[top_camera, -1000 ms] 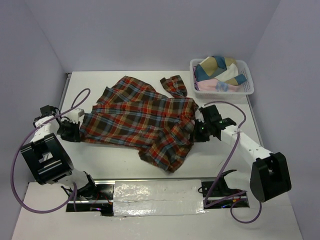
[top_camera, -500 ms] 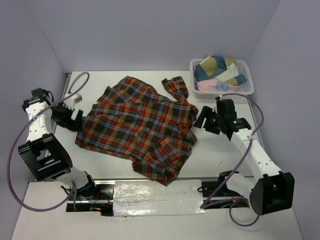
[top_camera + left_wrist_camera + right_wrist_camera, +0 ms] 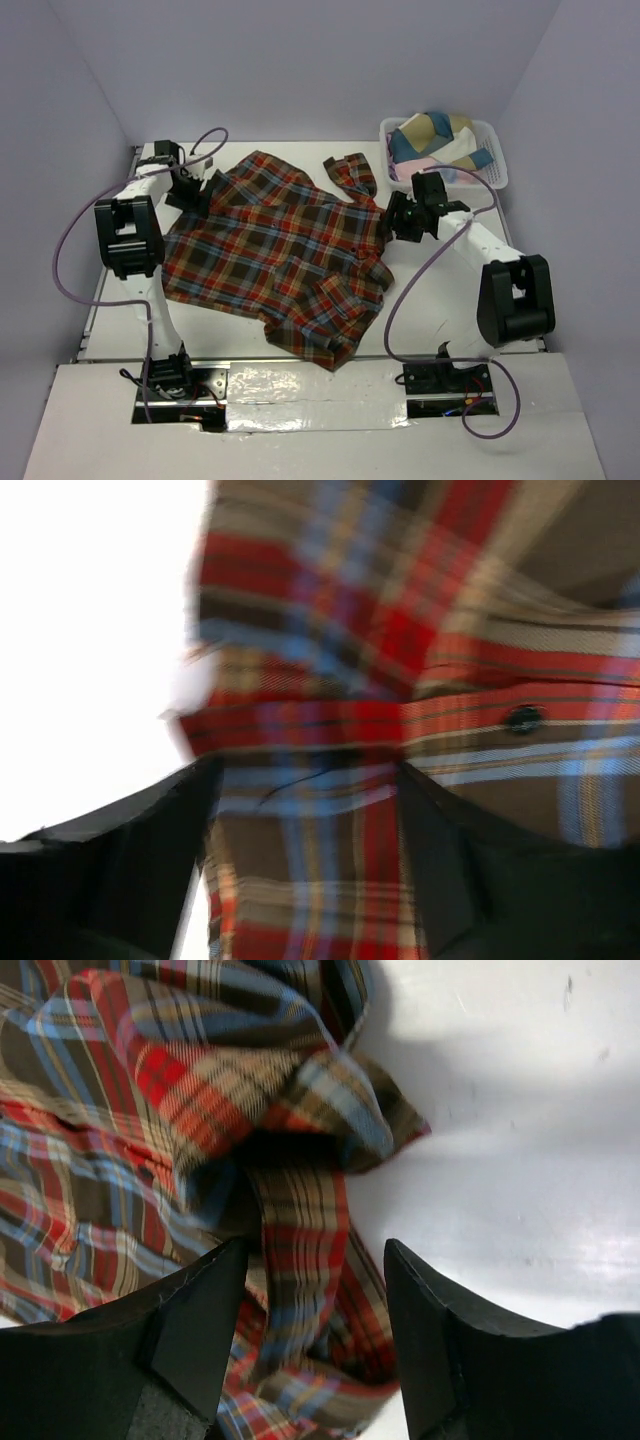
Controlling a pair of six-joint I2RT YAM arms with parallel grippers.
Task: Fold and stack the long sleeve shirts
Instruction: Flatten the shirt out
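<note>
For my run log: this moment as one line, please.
shirt: spread on table; left gripper: open, over shirt; right gripper: open, over shirt; basket: clothes inside

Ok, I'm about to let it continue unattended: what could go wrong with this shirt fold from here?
The right end effector straddles bunched folds; closing may pinch several layers and drag the plaid shirt crooked. The left end effector is open over a buttoned band; an uneven grasp there could skew the fold.
</note>
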